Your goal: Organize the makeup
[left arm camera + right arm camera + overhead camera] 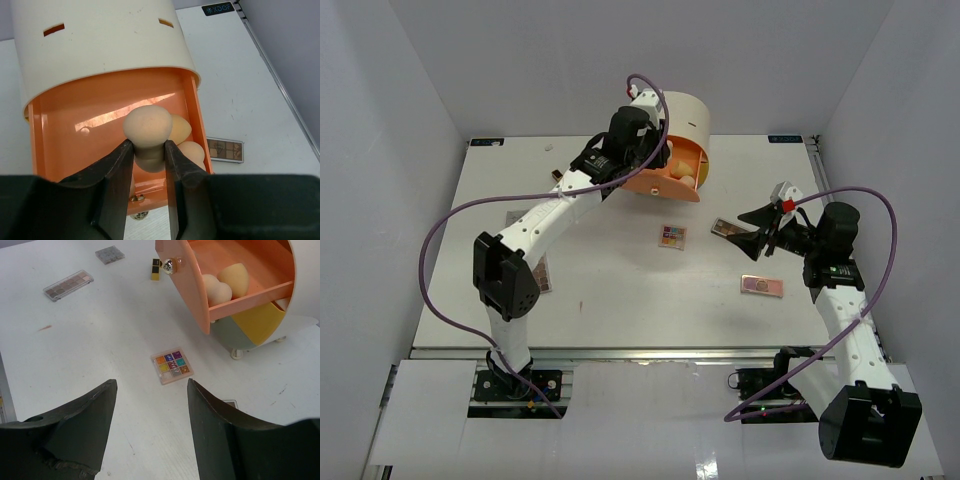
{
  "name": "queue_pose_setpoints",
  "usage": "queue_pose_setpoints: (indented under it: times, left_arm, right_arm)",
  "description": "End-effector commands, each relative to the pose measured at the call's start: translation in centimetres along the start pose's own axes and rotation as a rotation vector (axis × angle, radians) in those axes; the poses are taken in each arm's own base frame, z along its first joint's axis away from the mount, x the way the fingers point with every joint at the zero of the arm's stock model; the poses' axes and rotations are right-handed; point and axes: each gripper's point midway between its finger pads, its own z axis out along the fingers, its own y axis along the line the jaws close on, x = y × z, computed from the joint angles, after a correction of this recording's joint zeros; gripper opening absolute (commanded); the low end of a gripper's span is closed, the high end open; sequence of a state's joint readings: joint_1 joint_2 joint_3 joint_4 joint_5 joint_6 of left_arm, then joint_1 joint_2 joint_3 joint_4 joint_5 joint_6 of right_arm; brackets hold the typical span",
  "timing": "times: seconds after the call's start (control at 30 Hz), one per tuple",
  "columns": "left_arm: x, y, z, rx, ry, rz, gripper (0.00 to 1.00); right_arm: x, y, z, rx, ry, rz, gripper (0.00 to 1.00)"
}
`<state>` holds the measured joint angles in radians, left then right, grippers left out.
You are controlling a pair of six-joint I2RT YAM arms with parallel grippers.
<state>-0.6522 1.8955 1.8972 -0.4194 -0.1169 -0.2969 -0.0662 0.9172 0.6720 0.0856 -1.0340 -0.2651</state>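
Observation:
My left gripper (149,148) is opening around a tan egg-shaped sponge (147,126) over the open orange drawer (75,125) of the cream cylinder unit (686,118). Two more sponges (186,140) lie in the drawer's right corner; they also show in the right wrist view (224,284). My right gripper (150,390) is open and empty above the table, near a small colourful square palette (172,365). A brown palette (725,229) lies under its fingers, and a pink palette (761,285) lies nearer the front.
A long eyeshadow palette (68,285), a small grey palette (110,254) and a black-and-gold lipstick (156,270) lie on the left part of the table. The long palette (542,276) lies beside the left arm's elbow. White walls enclose the table.

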Motion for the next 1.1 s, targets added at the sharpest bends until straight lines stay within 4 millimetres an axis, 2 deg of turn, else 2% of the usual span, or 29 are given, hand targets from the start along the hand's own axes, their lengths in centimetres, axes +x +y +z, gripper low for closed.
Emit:
queue_pose_setpoints:
  times: [0.0, 0.13, 0.3, 0.5, 0.63, 0.7, 0.73, 0.77, 0.8, 0.87, 0.9, 0.97, 1.07]
  left_arm:
    - [-2.2, -0.2, -0.5, 0.022, -0.038, -0.012, 0.50]
    - [-2.8, -0.4, -0.7, 0.032, -0.044, -0.010, 0.59]
    - [-3.0, -0.1, -1.2, 0.035, -0.040, -0.006, 0.62]
    - [-4.5, 0.0, -4.1, 0.060, -0.072, -0.009, 0.71]
    - [-4.9, -0.2, -8.3, 0.106, -0.110, -0.002, 0.82]
    - [-4.4, 0.3, -11.1, 0.115, -0.139, -0.002, 0.85]
    - [-5.4, 0.3, -13.1, 0.126, -0.185, -0.007, 0.86]
    - [-4.8, 0.6, -14.1, 0.125, -0.191, -0.012, 0.86]
    - [-3.4, 1.2, -14.6, 0.119, -0.178, -0.016, 0.86]
    - [-3.0, 2.3, -17.4, 0.091, -0.225, -0.032, 0.86]
    - [-1.7, 3.1, -17.8, 0.067, -0.219, -0.040, 0.86]
    - [0.6, 4.7, -19.6, 0.027, -0.226, -0.054, 0.86]
    - [2.0, 6.1, -22.5, -0.004, -0.278, -0.081, 0.87]
  right_arm:
    - [-0.4, 0.0, 0.0, -0.017, -0.019, -0.035, 0.65]
    - [-0.3, 0.3, 0.0, -0.031, -0.021, -0.038, 0.65]
    - [-0.1, 0.4, 0.1, -0.040, -0.021, -0.037, 0.65]
    - [0.1, 1.2, 0.1, -0.093, -0.031, -0.065, 0.65]
    - [0.3, 3.3, 0.3, -0.224, -0.043, -0.163, 0.65]
    - [0.5, 4.1, 0.7, -0.271, -0.027, -0.275, 0.63]
    - [-0.2, 4.4, 1.2, -0.297, -0.038, -0.374, 0.59]
    - [-0.1, 4.5, 1.7, -0.313, -0.026, -0.415, 0.55]
    - [0.2, 4.7, 2.1, -0.325, 0.001, -0.428, 0.50]
    - [-0.5, 4.0, 3.4, -0.318, 0.051, -0.508, 0.36]
    - [-0.3, 4.3, 4.2, -0.341, 0.074, -0.511, 0.31]
    - [-0.7, 4.0, 5.9, -0.339, 0.130, -0.544, 0.27]
    - [-0.8, 3.9, 9.2, -0.314, 0.194, -0.564, 0.23]
